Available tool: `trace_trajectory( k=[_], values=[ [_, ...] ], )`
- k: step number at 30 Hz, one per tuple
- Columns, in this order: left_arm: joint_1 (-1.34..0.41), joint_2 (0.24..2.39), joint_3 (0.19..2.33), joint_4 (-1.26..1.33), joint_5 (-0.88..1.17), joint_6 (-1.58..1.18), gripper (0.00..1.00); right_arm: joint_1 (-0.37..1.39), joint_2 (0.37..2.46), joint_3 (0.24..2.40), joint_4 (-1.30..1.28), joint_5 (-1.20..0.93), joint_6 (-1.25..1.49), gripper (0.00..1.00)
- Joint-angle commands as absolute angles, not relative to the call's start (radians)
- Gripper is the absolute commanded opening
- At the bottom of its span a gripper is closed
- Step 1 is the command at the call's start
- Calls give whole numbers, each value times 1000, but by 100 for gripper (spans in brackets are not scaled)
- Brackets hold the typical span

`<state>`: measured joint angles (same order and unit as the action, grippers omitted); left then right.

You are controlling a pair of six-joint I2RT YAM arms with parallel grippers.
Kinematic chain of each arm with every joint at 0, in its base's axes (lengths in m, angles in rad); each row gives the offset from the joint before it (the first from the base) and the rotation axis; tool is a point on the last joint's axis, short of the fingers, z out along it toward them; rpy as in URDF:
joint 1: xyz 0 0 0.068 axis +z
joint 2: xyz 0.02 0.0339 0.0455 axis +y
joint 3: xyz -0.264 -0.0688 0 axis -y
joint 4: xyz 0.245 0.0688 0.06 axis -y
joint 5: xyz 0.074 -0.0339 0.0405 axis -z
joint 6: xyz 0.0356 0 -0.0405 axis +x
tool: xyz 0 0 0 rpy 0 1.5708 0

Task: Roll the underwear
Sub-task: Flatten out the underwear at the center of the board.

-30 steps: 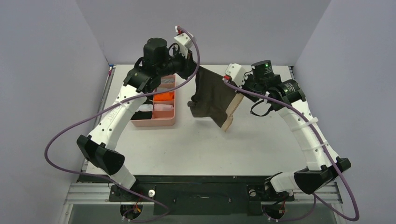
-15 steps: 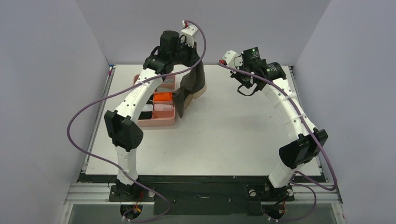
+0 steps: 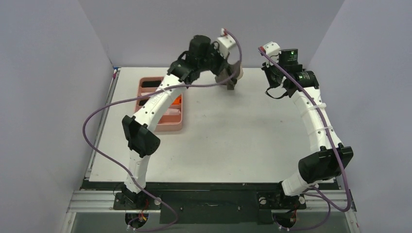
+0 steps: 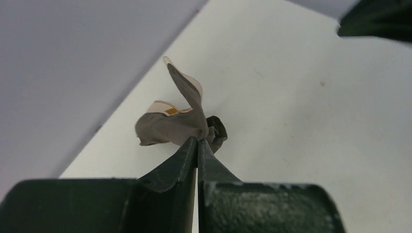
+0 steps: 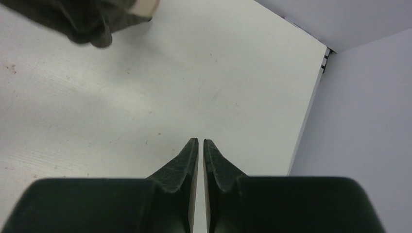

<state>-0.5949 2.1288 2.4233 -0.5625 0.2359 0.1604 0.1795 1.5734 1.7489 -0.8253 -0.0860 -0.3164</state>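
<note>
The underwear (image 3: 231, 80) hangs as a small crumpled bunch of dark grey-brown cloth near the table's far edge, close to the back wall. In the left wrist view the underwear (image 4: 180, 123) shows its beige waistband with a small label, pinched at my fingertips. My left gripper (image 3: 226, 73) (image 4: 197, 141) is shut on it. My right gripper (image 3: 270, 76) (image 5: 200, 141) is off to the right of the cloth with its jaws together and nothing between them. A dark corner of the underwear (image 5: 92, 18) shows at the top left of the right wrist view.
A pink tray (image 3: 160, 127) with compartments sits at the left of the table; an orange rolled cloth (image 3: 176, 100) peeks out beside the left arm, which crosses over the tray. Grey walls close in behind and on both sides.
A second ago both grippers held the underwear spread between them. The right gripper has let go and drawn back to the right; the left arm has swung the bunched cloth right and farther back.
</note>
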Motion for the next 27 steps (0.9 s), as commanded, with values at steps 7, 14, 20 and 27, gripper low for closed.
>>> trace_trajectory(
  k=[7, 14, 20, 27],
  values=[
    [-1022, 2041, 1861, -521, 142, 362, 0, 56, 1447, 1571, -722, -116, -208, 15],
    [-1095, 1959, 1502, -319, -4, 295, 0, -122, 1484, 1409, -729, -361, -131, 36],
    [-1095, 1946, 1405, -274, -2, 254, 0, -106, 1584, 1316, -773, -464, -153, 53],
    [-1094, 1913, 1359, -231, 45, 190, 1, -50, 1710, 1292, -824, -469, -211, 54]
  ],
)
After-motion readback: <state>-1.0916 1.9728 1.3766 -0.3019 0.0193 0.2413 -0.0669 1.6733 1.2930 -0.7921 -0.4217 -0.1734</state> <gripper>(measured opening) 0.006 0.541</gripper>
